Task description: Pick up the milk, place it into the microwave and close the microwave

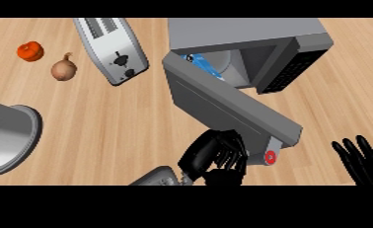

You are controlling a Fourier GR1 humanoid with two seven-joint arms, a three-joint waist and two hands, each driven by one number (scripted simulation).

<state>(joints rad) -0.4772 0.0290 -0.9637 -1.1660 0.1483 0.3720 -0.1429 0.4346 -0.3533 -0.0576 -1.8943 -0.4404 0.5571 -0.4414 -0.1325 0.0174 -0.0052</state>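
The blue milk carton sits inside the grey microwave, up beyond the left hand, whose curled fingers hold nothing and press the open grey door's outer edge, nearer than the open right hand.

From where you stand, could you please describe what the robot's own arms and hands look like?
The left hand is glossy black, with slender segmented fingers and a rounded black back. It sits on a grey forearm with a lighter metallic sheen. The right hand shows only thin black fingers at the edge; its forearm is out of view. No cables or markings show.
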